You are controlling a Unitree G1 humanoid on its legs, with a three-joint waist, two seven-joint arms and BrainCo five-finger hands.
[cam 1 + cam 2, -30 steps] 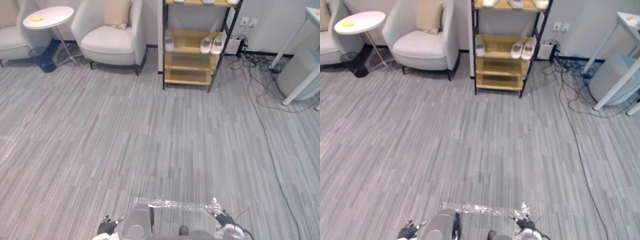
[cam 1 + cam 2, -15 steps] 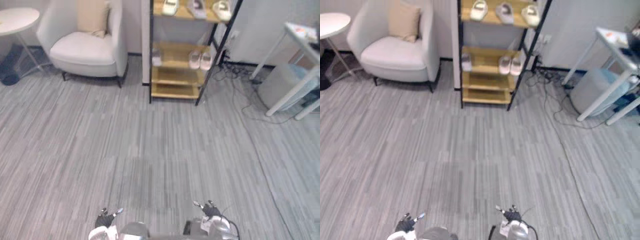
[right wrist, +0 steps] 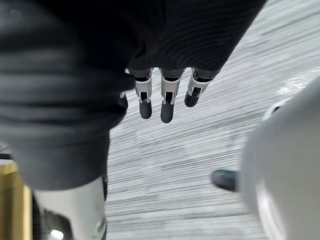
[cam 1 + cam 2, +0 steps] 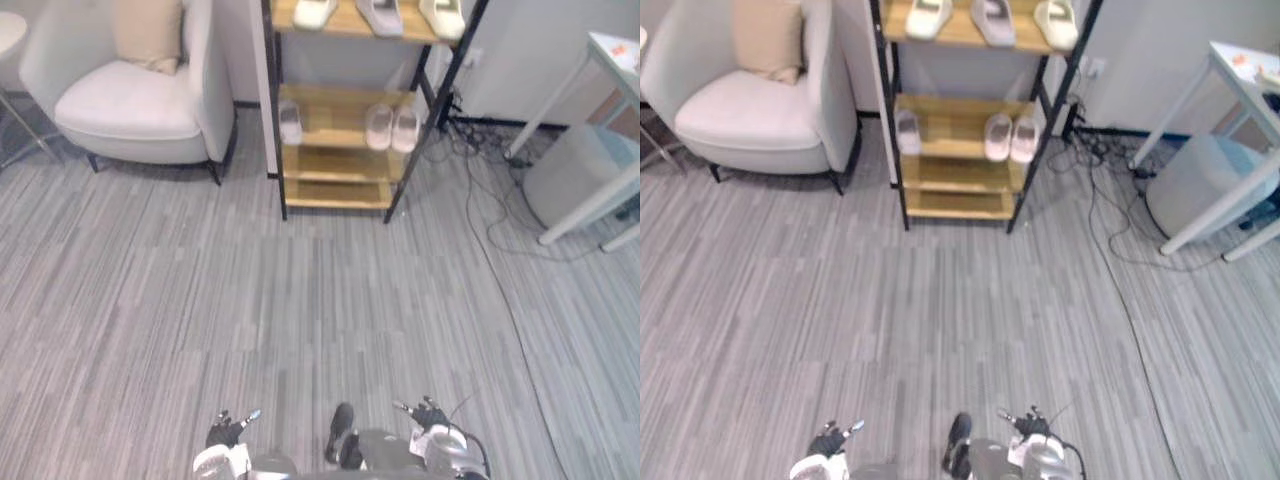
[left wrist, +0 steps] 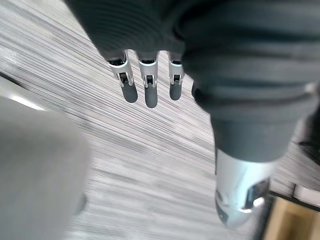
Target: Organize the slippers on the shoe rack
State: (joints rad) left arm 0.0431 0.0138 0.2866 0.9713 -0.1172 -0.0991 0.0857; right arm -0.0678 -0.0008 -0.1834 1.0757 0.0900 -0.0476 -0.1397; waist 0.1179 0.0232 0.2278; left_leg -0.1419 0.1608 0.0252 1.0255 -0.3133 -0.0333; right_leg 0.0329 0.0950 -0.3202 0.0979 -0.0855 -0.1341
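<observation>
Left robot hand point(image 4: 225, 436) and right robot hand point(image 4: 429, 415) open and empty, we could trip on cables point(image 4: 480, 150) beside the shoe rack point(image 4: 340, 160).

Both hands hang low at the robot's sides, well apart from each other. The left hand point(image 4: 226, 434) shows at the lower edge of the head views, its fingers point(image 5: 145, 92) straight, side by side and pointing down, holding nothing. The right hand point(image 4: 430, 414) hangs the same way, fingers point(image 3: 167, 106) straight, relaxed and empty.
</observation>
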